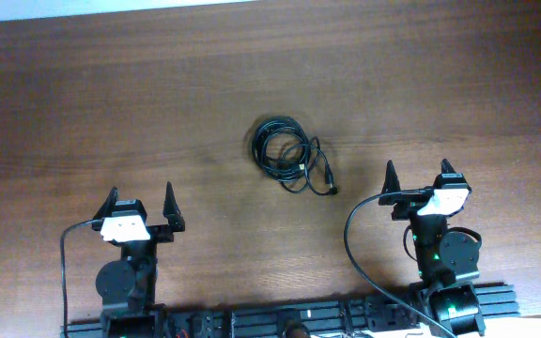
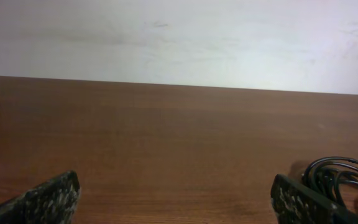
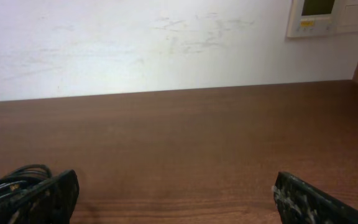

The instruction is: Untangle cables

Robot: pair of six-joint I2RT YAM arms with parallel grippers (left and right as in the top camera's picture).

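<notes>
**Operator:** Which step is in hand?

**Technician:** The opening step, by my judgement, as no cord is gripped yet. The thin black cables [image 1: 285,155], wound in small loose overlapping loops, lie on the brown wood-grain table [image 1: 111,94]. They sit near its centre, somewhat toward the right arm's side. A small dark plug connector [image 1: 332,190] sticks out at the near right edge of the bundle.

**Operator:** State of the claws?

**Technician:** The left gripper [image 1: 141,191] has its fingers spread wide and holds nothing. It is well apart from the bundle. The right gripper [image 1: 418,165] is likewise wide and empty. It is nearer to the bundle but not touching it.

**Operator:** What does the next move call for?

**Technician:** Probably a reach by the right arm toward the plug end, with the left arm steadying a loop. The cord is thin and lies flat, so the fingers must come down close to the table and close almost fully.

**Operator:** Any obstructions?

**Technician:** Nothing lies between either gripper and the bundle. The thick black arm wiring [image 1: 350,239] arcs beside the right arm and is not part of the task. The right wrist view shows a pale wall-mounted panel [image 3: 319,15], clear of the working area. How many cords the bundle holds cannot be told.
</notes>
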